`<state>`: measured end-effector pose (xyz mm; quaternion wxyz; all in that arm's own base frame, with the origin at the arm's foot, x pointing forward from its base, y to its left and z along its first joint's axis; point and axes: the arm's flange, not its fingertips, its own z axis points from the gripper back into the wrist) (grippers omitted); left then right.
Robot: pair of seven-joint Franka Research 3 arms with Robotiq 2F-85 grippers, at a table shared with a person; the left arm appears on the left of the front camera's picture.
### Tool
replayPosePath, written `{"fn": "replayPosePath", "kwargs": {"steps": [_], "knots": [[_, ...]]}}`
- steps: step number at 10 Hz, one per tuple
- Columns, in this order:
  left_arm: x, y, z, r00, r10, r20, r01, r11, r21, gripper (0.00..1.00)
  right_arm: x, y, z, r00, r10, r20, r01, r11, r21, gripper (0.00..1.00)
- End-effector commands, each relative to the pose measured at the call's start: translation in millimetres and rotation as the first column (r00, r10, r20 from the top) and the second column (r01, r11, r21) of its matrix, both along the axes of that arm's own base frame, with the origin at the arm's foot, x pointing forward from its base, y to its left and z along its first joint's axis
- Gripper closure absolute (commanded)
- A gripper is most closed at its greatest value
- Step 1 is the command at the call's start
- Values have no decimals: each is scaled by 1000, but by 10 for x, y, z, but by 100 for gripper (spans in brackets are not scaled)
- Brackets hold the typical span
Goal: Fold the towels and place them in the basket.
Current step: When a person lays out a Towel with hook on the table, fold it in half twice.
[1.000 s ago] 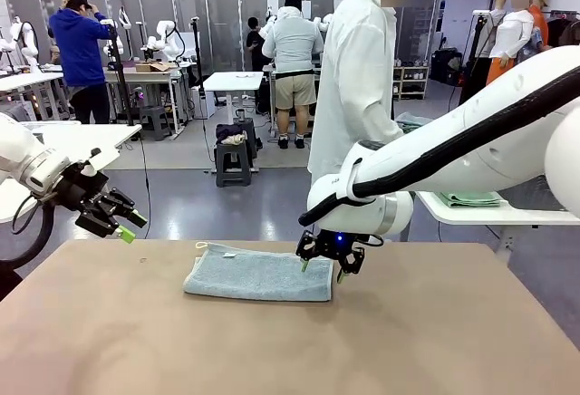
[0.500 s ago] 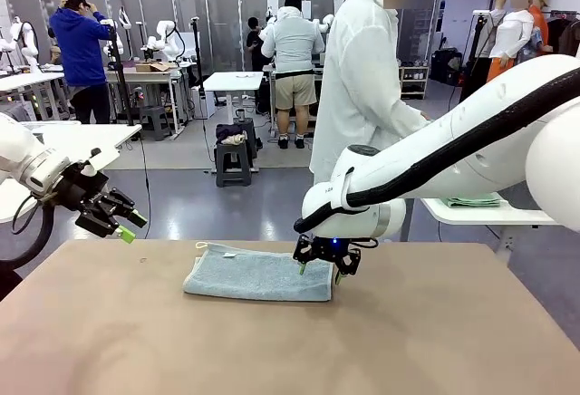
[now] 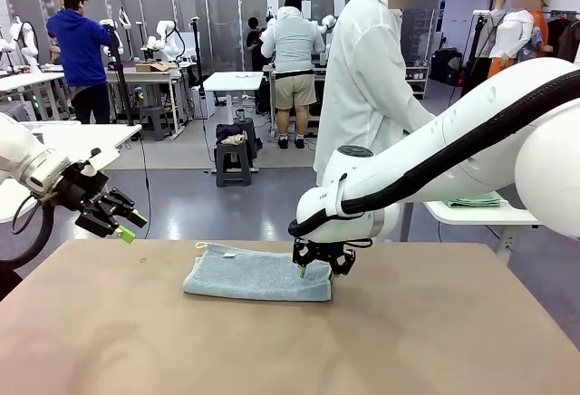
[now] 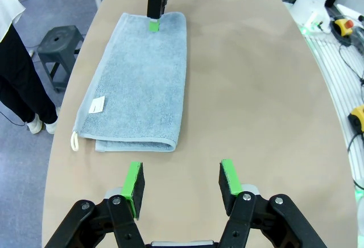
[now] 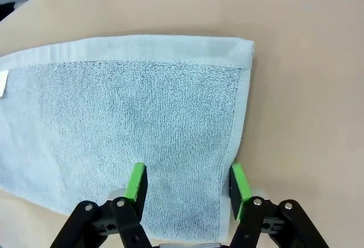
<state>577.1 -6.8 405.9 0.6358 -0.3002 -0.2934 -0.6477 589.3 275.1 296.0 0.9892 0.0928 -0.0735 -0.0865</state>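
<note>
Tan table (image 3: 272,350), bare but for the blue-grey towel (image 3: 258,275), which lies folded near the far edge, about midway along. My right gripper (image 5: 187,182) straddles the towel's end nearest the right edge, pads apart and gripping nothing yet. I could pinch only the top layer, and the fold would peel open on lifting. My left gripper (image 3: 122,223) hangs released near the left edge. Beyond stands a person in white, with workbenches behind.
</note>
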Motion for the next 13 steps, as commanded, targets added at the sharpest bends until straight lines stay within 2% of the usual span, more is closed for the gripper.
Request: {"fn": "replayPosePath", "kwargs": {"steps": [1,8,9,10,11,12,13], "knots": [[-1,3,-1,1000,-10,11,10,1000,1,32,59,108,4,999,-49,2,49,997,-54,28],[-1,3,-1,1000,-10,11,10,1000,1,32,98,160,-109,998,-59,-15,57,994,-91,28],[-1,3,-1,1000,-10,11,10,1000,1,32,95,165,-113,998,-58,-9,57,994,-90,35],[-1,3,-1,1000,-10,11,10,1000,1,32,97,167,-121,998,-59,-18,58,994,-89,47],[-1,3,-1,1000,-10,11,10,1000,1,32,110,163,-124,998,-59,-26,57,995,-86,53],[-1,3,-1,1000,-10,11,10,1000,1,32,113,163,-132,998,-60,-29,57,994,-91,66],[-1,3,-1,1000,-10,11,10,1000,1,32,112,163,-132,997,-62,-35,59,994,-97,72]]}}
